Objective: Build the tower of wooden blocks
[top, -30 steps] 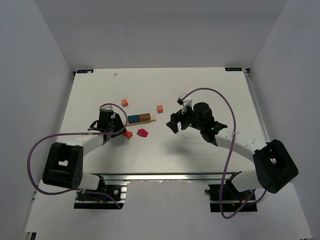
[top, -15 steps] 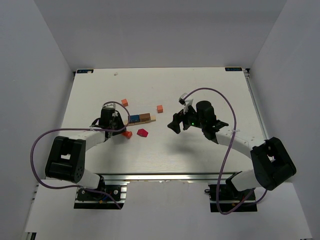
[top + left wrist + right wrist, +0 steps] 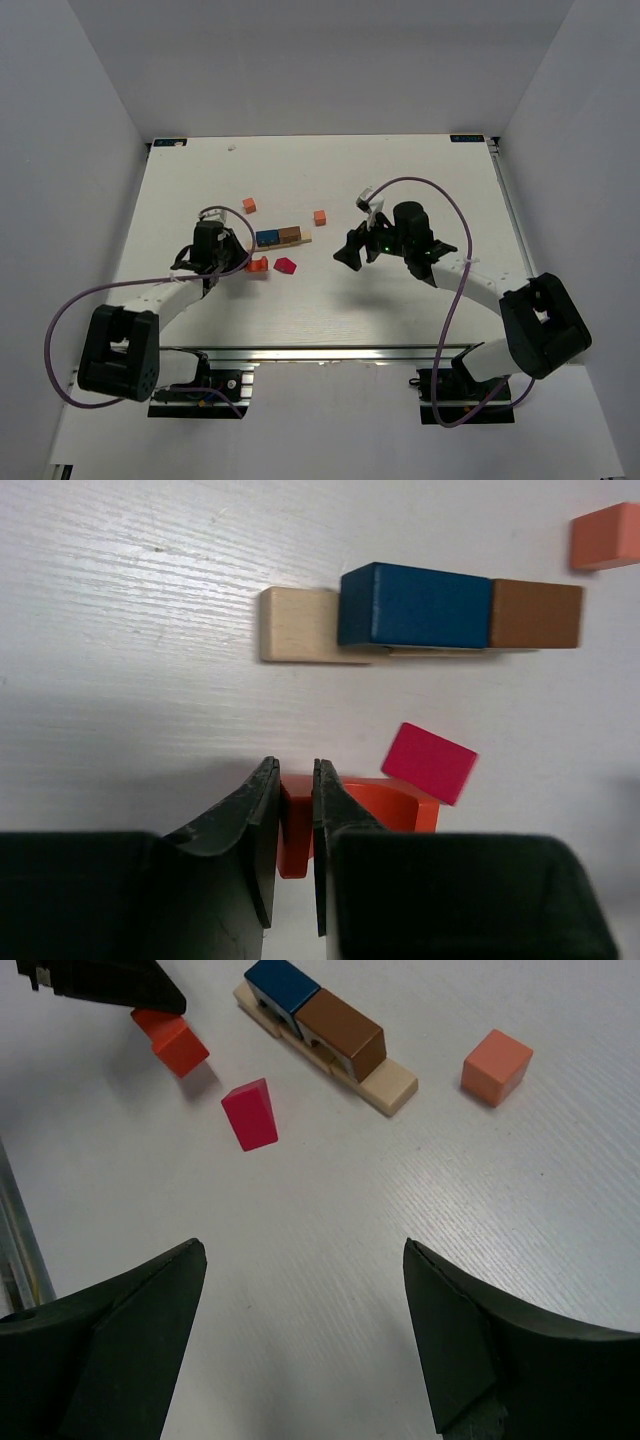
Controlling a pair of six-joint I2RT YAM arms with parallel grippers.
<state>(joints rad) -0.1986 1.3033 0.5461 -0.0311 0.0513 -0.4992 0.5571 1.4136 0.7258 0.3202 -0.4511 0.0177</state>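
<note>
The left end effector (image 3: pixel 295 772) is pinching the orange block (image 3: pixel 395 805) by one edge, the wood block tower (image 3: pixel 415 605) lying crosswise just ahead.

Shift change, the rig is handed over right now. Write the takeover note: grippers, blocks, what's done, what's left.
Left gripper: shut on the orange block.
Right gripper: open, empty, hovering near the blocks.
Done: tan base laid, with the blue block and brown block side by side on it.
Loose: red block beside the orange one; pale orange cubes on either side of the base.
Left: stack the orange, red and pale orange pieces on top.
</note>
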